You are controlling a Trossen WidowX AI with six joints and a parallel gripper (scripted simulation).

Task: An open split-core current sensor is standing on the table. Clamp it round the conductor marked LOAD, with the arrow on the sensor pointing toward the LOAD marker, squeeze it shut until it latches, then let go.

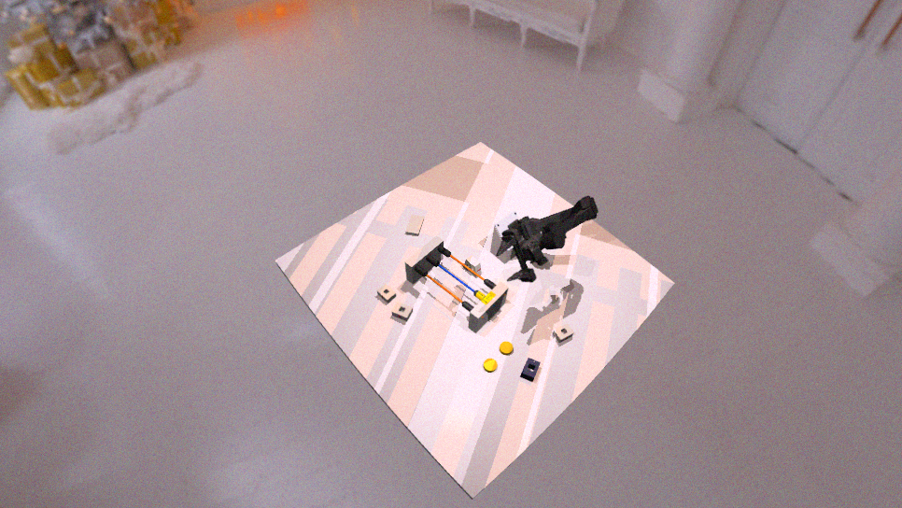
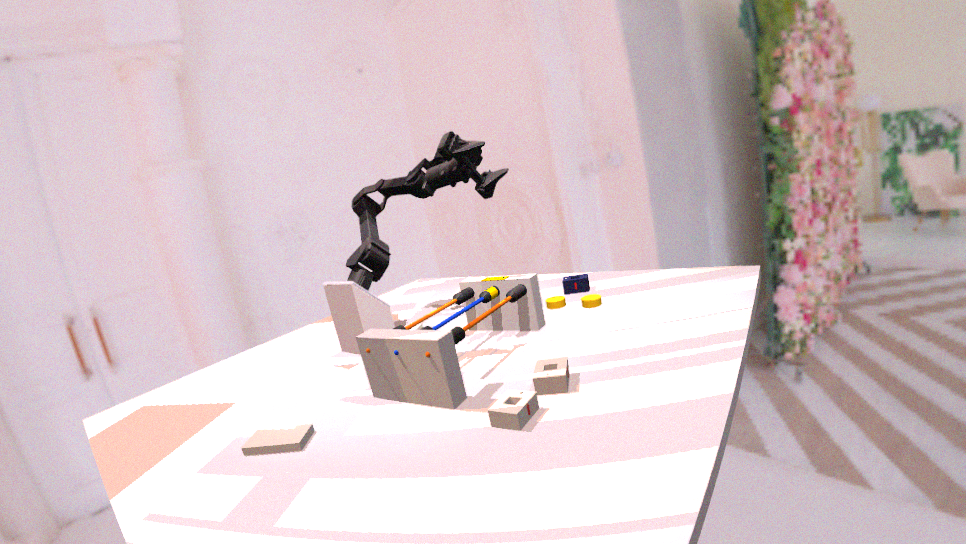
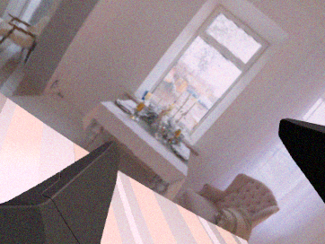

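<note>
A small dark navy block with a central opening and a red mark stands beyond the rack; the sensor is seemingly the small pale piece beside the rack, on the arm's side; its jaw and arrow are too small to read. Two orange conductors (image 1: 445, 289) (image 2: 486, 315) flank a blue conductor (image 1: 458, 278) (image 2: 458, 313) between two grey end blocks (image 1: 481, 319) (image 2: 412, 378). A yellow sleeve (image 2: 492, 292) is on the blue conductor; a yellow label (image 2: 495, 278) tops one block, its lettering unreadable. My gripper (image 1: 508, 263) (image 2: 495, 157) (image 3: 198, 138) is open and empty, high above the table, away from the sensor.
Two yellow discs (image 1: 506, 347) (image 2: 591, 301) lie near the navy block. Several pale blocks with holes (image 1: 401, 310) (image 2: 552, 375) stand around the rack. A flat pale plate (image 1: 415, 225) (image 2: 278, 439) lies in front of it. A pale upright panel (image 2: 348, 317) stands beside the rack, near the arm base.
</note>
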